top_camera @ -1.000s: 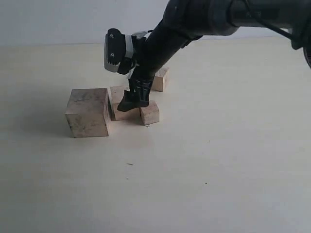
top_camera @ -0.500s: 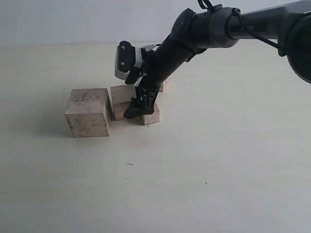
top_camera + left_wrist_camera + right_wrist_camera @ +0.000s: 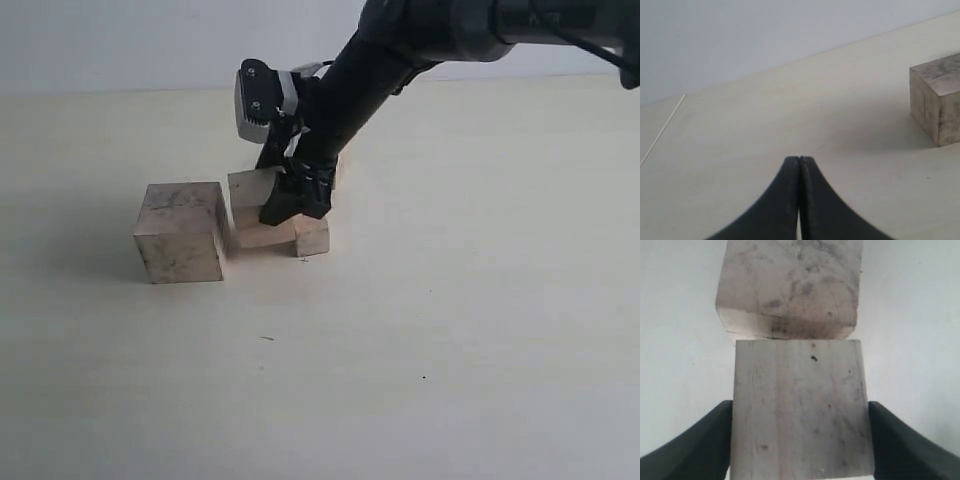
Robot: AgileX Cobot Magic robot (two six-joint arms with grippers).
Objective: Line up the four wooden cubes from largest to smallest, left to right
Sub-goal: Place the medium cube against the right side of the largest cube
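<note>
The largest wooden cube (image 3: pixel 180 232), with dark mottled faces, stands at the left of the group. Right beside it is a mid-sized pale cube (image 3: pixel 250 192), and my right gripper (image 3: pixel 295 200) is shut on it. In the right wrist view the black fingers (image 3: pixel 700 440) press both sides of this cube (image 3: pixel 800 390), with the mottled cube (image 3: pixel 790 287) just beyond it. The smallest cube (image 3: pixel 313 238) rests on the table under the gripper's right side. The fourth cube is hidden behind the arm. My left gripper (image 3: pixel 799 160) is shut and empty, with the mottled cube (image 3: pixel 937 97) off to one side.
Pale table (image 3: pixel 450 330) stretches in front of and to the right of the group. The right arm (image 3: pixel 380 60) reaches in from the upper right over the cubes. A wall (image 3: pixel 120 40) bounds the far edge.
The right wrist dipped towards the cubes, then rose a little. The gripped cube still sits beside the mottled cube. The largest and smallest cubes have not moved.
</note>
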